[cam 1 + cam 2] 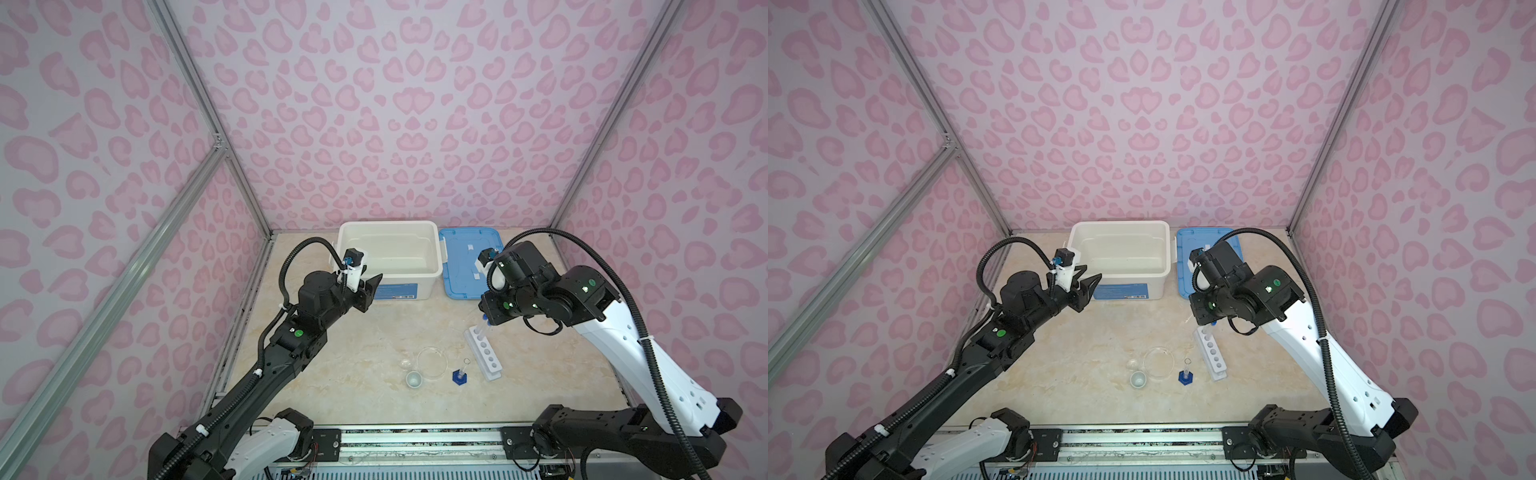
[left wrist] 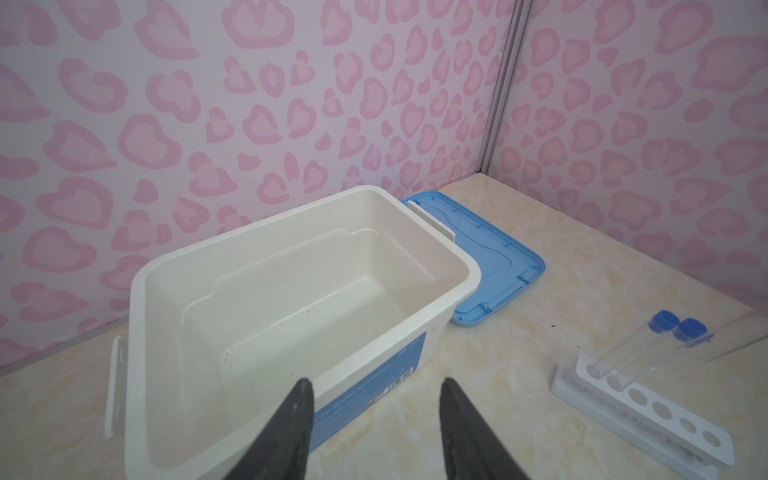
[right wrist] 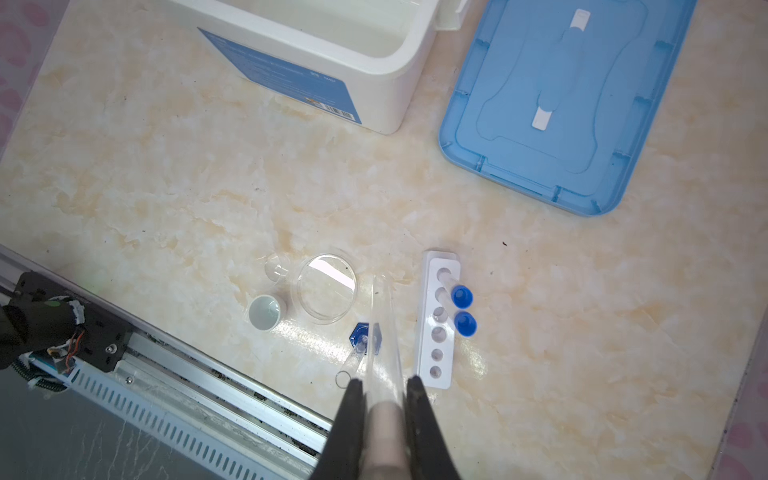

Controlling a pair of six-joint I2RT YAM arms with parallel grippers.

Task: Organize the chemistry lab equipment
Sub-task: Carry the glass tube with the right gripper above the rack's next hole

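Note:
My right gripper (image 3: 385,382) is shut on a thin clear test tube (image 3: 384,328), held over the table beside the white six-hole rack (image 3: 434,345). Two blue-capped test tubes (image 3: 457,299) stand tilted in the rack's far holes. A clear round dish (image 3: 326,289), a tiny white cup (image 3: 266,311) and a small blue-based cylinder (image 3: 365,334) sit left of the rack. In both top views the rack (image 1: 484,353) lies under the right wrist. My left gripper (image 2: 376,382) hangs open and holds nothing at the bin's front left corner (image 1: 372,282).
The large white bin (image 1: 345,249) stands open at the back, its blue lid (image 1: 465,257) flat on the table to its right. A small clear round piece (image 3: 277,266) lies by the dish. An aluminium rail (image 1: 415,436) runs along the table's front edge.

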